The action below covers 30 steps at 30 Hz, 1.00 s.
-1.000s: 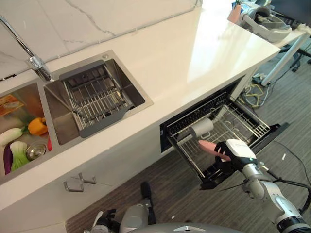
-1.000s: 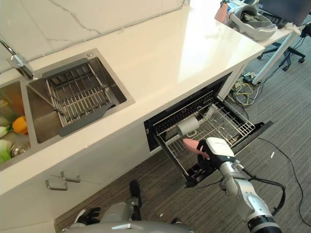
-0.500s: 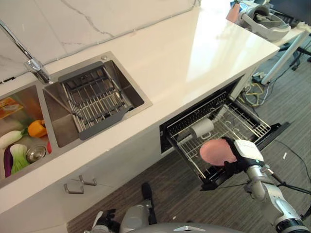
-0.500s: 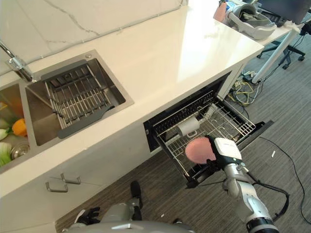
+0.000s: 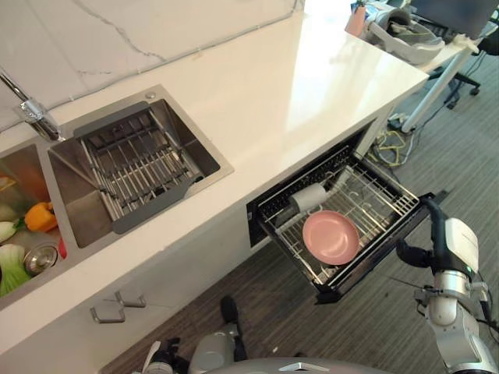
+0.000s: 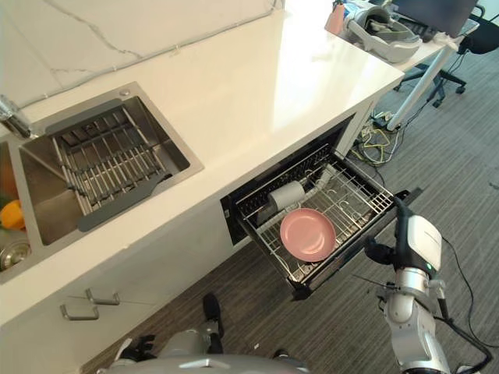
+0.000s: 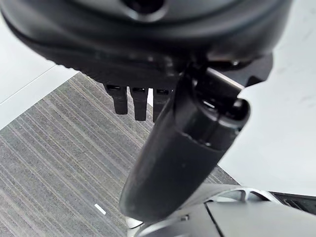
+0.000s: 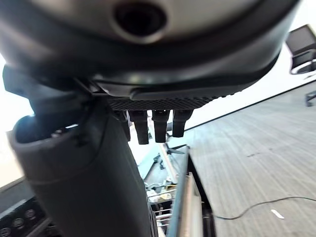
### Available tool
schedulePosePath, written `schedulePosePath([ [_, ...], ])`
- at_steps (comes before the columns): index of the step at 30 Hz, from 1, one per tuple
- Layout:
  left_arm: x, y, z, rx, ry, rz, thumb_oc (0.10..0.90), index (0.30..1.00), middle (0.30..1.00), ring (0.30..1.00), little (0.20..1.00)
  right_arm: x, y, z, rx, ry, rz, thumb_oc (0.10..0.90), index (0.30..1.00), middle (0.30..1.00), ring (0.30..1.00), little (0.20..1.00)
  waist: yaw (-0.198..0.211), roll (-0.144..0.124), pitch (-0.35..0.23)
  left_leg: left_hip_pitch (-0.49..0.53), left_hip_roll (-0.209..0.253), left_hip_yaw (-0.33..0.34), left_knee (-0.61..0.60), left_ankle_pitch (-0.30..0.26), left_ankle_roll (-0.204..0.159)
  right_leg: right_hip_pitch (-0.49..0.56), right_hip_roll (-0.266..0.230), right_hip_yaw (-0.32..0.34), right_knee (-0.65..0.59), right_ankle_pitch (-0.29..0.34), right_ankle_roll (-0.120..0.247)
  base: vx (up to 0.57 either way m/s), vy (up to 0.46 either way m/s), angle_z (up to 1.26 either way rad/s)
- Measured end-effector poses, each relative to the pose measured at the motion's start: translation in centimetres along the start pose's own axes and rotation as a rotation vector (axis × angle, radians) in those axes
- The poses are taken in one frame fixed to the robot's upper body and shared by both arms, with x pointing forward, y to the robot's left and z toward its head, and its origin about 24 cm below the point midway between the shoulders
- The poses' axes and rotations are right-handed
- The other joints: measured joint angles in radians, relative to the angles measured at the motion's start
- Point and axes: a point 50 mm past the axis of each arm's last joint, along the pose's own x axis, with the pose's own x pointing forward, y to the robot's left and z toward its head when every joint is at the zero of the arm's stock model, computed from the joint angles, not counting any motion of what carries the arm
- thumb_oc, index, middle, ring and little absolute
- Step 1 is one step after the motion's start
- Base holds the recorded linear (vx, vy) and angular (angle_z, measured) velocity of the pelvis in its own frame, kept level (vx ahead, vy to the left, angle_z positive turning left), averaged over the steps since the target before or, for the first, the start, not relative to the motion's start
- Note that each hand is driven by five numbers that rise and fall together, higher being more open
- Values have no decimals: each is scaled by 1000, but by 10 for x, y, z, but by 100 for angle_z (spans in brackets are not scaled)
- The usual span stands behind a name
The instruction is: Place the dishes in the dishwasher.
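Note:
A pink plate (image 5: 331, 236) lies flat in the pulled-out wire rack (image 5: 380, 209) of the dishwasher under the counter. A grey cup (image 5: 309, 198) lies on its side in the rack behind it. My right hand (image 5: 415, 254) hangs to the right of the rack's front corner, clear of the plate. Its fingers (image 8: 154, 125) are straight and hold nothing. My left hand (image 7: 183, 163) hangs low over the grey carpet with its fingers (image 7: 134, 102) straight and empty.
The open dishwasher door (image 5: 387, 258) juts out below the rack. The white countertop (image 5: 296, 86) holds a sink with a drying rack (image 5: 132, 167); vegetables (image 5: 35, 218) lie in the left basin. A headset (image 5: 405, 31) sits on a separate table beyond the counter's far end.
My right hand has let go of the pink plate, which now lies in the rack, and has drawn back to the right. The camera has shifted a little.

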Motion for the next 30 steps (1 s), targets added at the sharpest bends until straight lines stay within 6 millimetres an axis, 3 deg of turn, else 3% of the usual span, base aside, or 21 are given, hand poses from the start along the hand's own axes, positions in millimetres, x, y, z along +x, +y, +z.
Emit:
schedulePosePath([
  [4, 0, 1, -2, 2, 7, 3, 800, 900, 900, 900, 900, -14, 8, -27, 13, 159, 4, 800, 900, 900, 900, 900, -23, 0, -1, 2, 2, 7, 0, -1, -1, -2, -1, 7, 0, 0, 0, -8, 6, -6],
  [5, 0, 1, -3, 3, 11, 6, 800, 900, 900, 900, 900, -20, 14, -35, 33, 215, -10, 543, 514, 514, 514, 514, -22, -2, -3, 6, 4, 14, 0, -2, -3, -2, -1, 15, 0, 0, 0, -9, 4, -16],
  [6, -1, 1, -4, 4, 15, 6, 800, 900, 900, 900, 900, -26, 20, -42, 52, 264, 5, 500, 451, 451, 451, 451, -22, -1, -6, 9, 5, 19, 0, -3, -4, -2, -3, 20, 0, 0, 0, -16, 9, -18],
  [7, -1, 1, -5, 5, 23, 5, 800, 900, 900, 900, 900, -34, 28, -51, 56, 321, 35, 400, 300, 300, 300, 300, -25, 1, -10, 11, 5, 23, -1, -4, -5, -2, -4, 24, 0, 0, 0, -7, 5, -12],
  [12, -1, -2, -5, 7, 20, -3, 800, 900, 900, 900, 900, -54, 55, -62, 43, 405, 163, 400, 300, 300, 300, 300, -38, 23, -23, 14, 4, 24, -5, -4, -5, -1, -5, 26, -1, 1, 1, -2, 2, -1],
  [19, -1, -9, 1, 33, -10, -29, 800, 900, 900, 900, 900, -37, 85, -39, 76, 370, 256, 400, 300, 300, 300, 300, -18, 56, -38, 17, -3, 9, -5, -2, -3, 13, -5, 10, -1, 1, 6, -3, -3, 7],
  [21, -2, -11, 2, 32, -24, -36, 800, 900, 900, 900, 900, -22, 89, -23, 120, 335, 241, 400, 300, 300, 300, 300, 12, 73, -39, 13, -16, -4, -6, -1, -3, 23, -1, -9, 0, -2, 9, -5, -13, 27],
  [25, -2, -16, 7, 41, -52, -55, 800, 900, 900, 900, 900, -8, 90, -36, 163, 502, 191, 400, 300, 300, 300, 300, 49, 83, -42, 9, -39, -65, -6, 5, 6, 52, -1, -79, 0, -11, 18, -9, -27, 49],
  [30, -2, -21, 10, 80, -52, -75, 800, 900, 900, 900, 900, 8, 89, -38, 133, 641, 127, 400, 300, 300, 300, 300, 132, 90, -44, -15, -71, -166, 0, 19, 12, 87, 12, -198, 0, -20, 27, 26, -52, 68],
])
